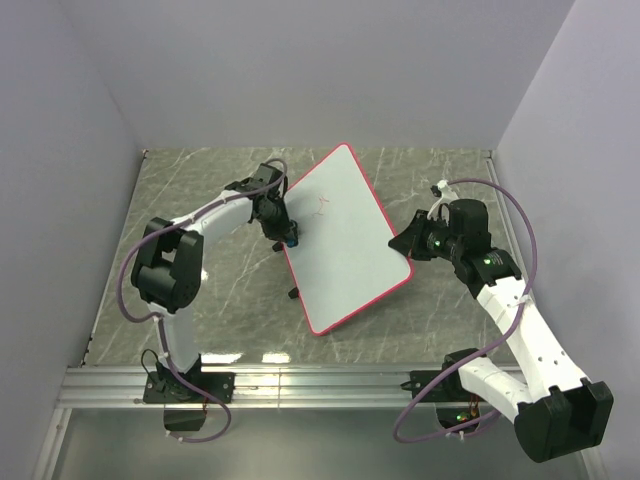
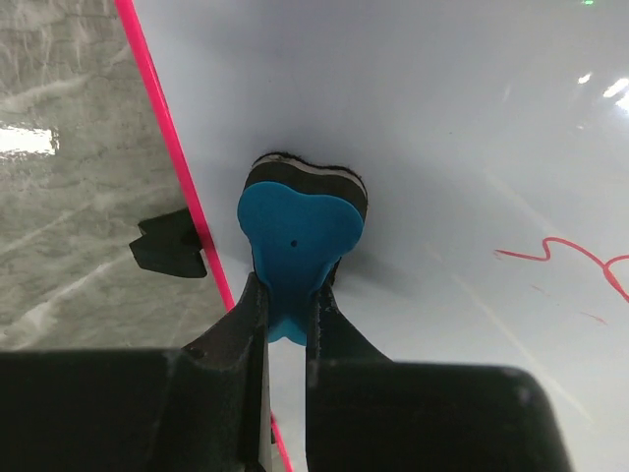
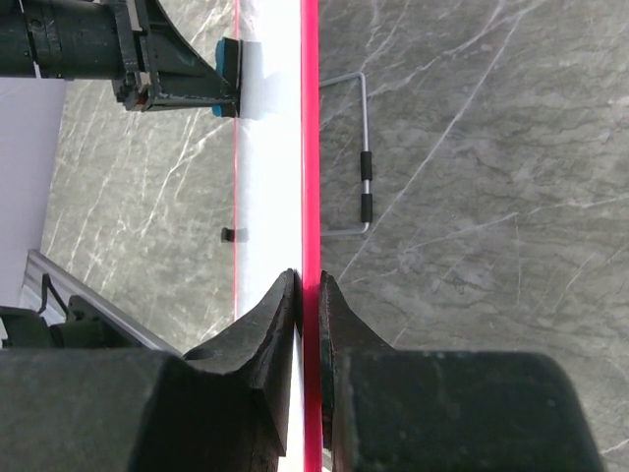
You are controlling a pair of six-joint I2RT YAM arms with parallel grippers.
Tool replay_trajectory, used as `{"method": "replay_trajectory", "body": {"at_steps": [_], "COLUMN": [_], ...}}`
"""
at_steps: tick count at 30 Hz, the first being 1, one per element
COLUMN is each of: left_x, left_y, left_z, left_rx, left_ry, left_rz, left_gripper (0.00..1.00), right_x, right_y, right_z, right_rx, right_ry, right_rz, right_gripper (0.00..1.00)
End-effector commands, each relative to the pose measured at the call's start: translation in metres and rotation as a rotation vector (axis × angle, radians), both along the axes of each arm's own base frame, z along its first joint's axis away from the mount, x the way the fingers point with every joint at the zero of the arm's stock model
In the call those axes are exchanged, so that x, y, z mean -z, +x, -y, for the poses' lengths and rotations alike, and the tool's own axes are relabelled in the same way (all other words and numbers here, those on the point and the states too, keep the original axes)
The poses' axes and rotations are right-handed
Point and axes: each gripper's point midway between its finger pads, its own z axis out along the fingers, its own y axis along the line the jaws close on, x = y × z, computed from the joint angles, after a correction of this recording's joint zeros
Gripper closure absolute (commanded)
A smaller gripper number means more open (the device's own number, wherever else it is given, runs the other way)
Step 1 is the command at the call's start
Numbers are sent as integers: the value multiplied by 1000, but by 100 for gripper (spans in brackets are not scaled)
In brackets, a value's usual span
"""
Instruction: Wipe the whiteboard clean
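The whiteboard (image 1: 345, 240), white with a thin pink-red frame, stands tilted mid-table. My right gripper (image 1: 405, 243) is shut on its right edge; the right wrist view shows the frame (image 3: 310, 147) clamped between the fingers. My left gripper (image 1: 288, 238) is shut on a small blue eraser (image 2: 295, 231) and presses its felt side on the board (image 2: 442, 128) near the left frame edge. A red squiggle (image 2: 565, 256) lies right of the eraser, faint in the top view (image 1: 322, 205). Two black feet (image 1: 292, 294) stick out on the left edge; one shows in the left wrist view (image 2: 169, 246).
A metal wire stand with black grips (image 3: 362, 177) lies on the marble table (image 1: 210, 190) behind the board. Grey walls close in the back and both sides. An aluminium rail (image 1: 330, 380) runs along the near edge.
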Motion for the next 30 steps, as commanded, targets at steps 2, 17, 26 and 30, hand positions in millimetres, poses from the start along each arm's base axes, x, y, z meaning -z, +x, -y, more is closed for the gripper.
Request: {"method": "replay_trajectory", "body": {"at_steps": [2, 17, 26, 30], "left_x": [39, -143, -108, -61], "left_y": [-8, 56, 49, 34], "left_z": [14, 175, 146, 110], "left_rx": [79, 312, 242, 164], "left_ry": [56, -299, -249, -186], "left_rz": [-31, 303, 226, 122], "left_gripper": [100, 100, 100, 100], "right_x": [14, 20, 18, 19], "right_y": [-16, -15, -16, -18], "right_z": [-10, -13, -12, -11], "right_rx": [-90, -101, -94, -93], "right_ry": [-29, -34, -37, -38], "right_rz": [-43, -48, -35, -36], "right_gripper": [100, 100, 100, 100]}}
